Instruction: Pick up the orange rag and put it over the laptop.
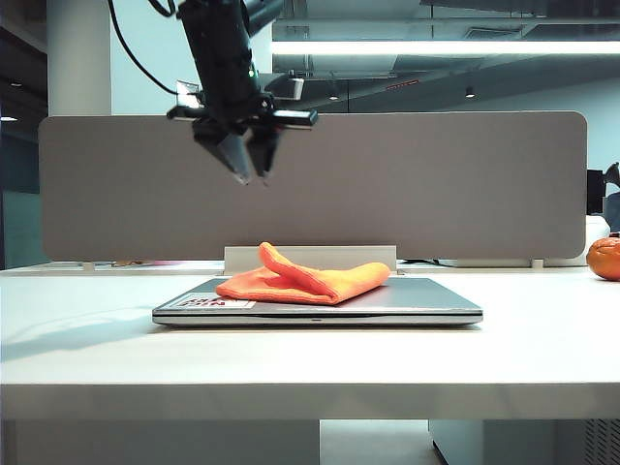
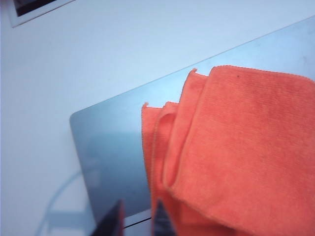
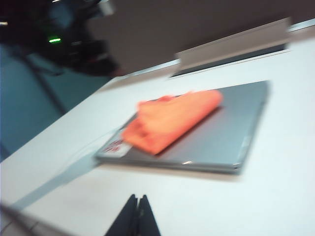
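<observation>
Orange rag lies loosely folded on the closed lid of the laptop, covering the left-middle part of the lid, 1 fold sticking up at its left end. Laptop flat on the white table, lid shut, white sticker with red print at its front left corner, touching the rag's edge.

Left hand hangs in the air well above the rag, up and left of it, fingers pointing down, touching nothing. Its 2 fingers stand slightly apart with only a narrow gap, nothing between them: released, empty. Left wrist view looks down on the rag and a bare corner of the laptop lid, dark fingertips at the frame edge, clear of the cloth.

Right hand well above the table, well short of the laptop, on the side facing its front edge; the 2 fingers pressed together, clenched on nothing. That view is blurred, so the rag and sticker read only roughly.

Round orange ball at the far right table edge, well apart from the laptop. Grey partition panel behind the table.
</observation>
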Controlling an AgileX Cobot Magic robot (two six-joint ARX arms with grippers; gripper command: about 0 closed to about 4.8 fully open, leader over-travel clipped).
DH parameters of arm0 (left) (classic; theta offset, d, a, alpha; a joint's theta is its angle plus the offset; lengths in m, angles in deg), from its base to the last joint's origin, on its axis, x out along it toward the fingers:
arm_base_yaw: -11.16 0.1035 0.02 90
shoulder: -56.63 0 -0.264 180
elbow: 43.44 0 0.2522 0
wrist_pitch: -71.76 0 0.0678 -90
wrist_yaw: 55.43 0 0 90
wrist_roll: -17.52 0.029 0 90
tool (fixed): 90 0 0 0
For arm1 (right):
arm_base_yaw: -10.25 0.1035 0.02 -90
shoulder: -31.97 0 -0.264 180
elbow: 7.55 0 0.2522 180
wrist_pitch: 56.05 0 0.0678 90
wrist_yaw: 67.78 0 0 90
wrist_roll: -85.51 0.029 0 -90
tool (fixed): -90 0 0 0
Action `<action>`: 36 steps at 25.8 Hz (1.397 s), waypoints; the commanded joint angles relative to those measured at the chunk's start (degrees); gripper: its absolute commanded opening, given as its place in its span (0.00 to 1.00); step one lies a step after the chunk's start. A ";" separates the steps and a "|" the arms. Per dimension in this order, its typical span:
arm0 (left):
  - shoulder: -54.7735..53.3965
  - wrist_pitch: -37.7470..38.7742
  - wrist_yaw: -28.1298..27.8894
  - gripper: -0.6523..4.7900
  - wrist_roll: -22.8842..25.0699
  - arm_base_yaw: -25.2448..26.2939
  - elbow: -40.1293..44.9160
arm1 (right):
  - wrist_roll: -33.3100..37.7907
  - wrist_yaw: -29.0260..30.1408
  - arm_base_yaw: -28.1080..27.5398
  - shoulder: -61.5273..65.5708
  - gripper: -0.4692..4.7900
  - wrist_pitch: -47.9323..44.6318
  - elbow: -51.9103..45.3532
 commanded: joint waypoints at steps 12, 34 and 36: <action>12.33 5.18 -0.55 0.11 3.67 -0.07 -0.22 | -16.15 -27.26 0.04 -0.07 0.08 1.90 -0.20; 27.98 14.69 9.62 0.11 4.33 17.11 0.02 | -17.77 -32.81 0.04 -0.09 0.08 1.97 -0.20; 29.16 15.43 9.73 0.11 4.33 18.86 0.02 | -17.77 -32.81 0.04 -0.09 0.08 1.97 -0.20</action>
